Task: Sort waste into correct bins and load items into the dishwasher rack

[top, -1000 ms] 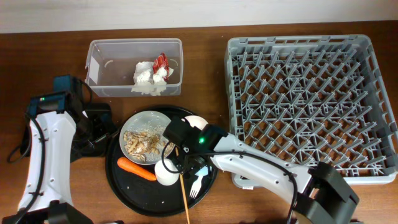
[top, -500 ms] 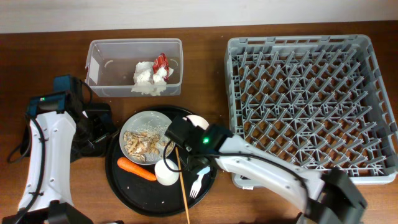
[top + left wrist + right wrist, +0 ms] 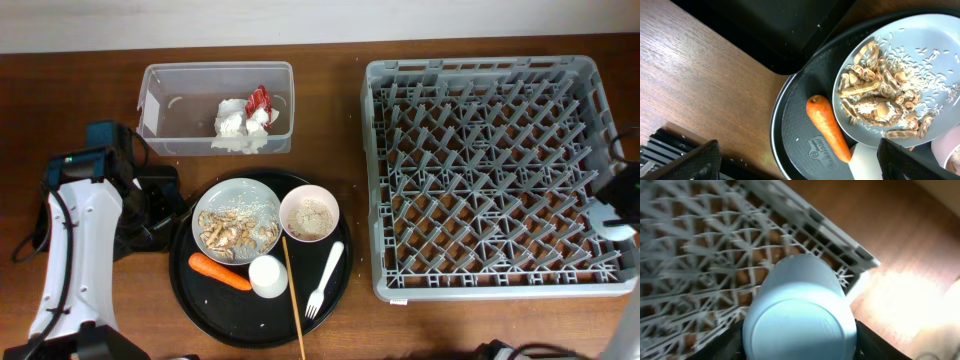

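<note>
While your right gripper (image 3: pixel 800 347) clamps the blue cup (image 3: pixel 799 312) from both sides, base toward the wrist camera, the step in hand is loading that cup. It hangs at the right rim of the rack (image 3: pixel 480 68), toward the bench's front right corner. Your left gripper (image 3: pixel 802 162) is spread wide with nothing in it, near the bench's left edge beside the black tray (image 3: pixel 780 30).

Nearest the front edge, the round tray (image 3: pixel 230 318) carries the fork (image 3: pixel 325 280), white cup (image 3: pixel 267 275) and carrot (image 3: pixel 219 271). Behind them sit the plate (image 3: pixel 240 184) of scraps (image 3: pixel 235 228) and the bowl (image 3: pixel 286 203). No dish stands in the rack yet. At the far edge, the tub (image 3: pixel 215 70) holds the napkin (image 3: pixel 232 128).

Next, I judge, you need to bring the cup inward over the pegs, mouth down. Lower it between them and only then let go.
</note>
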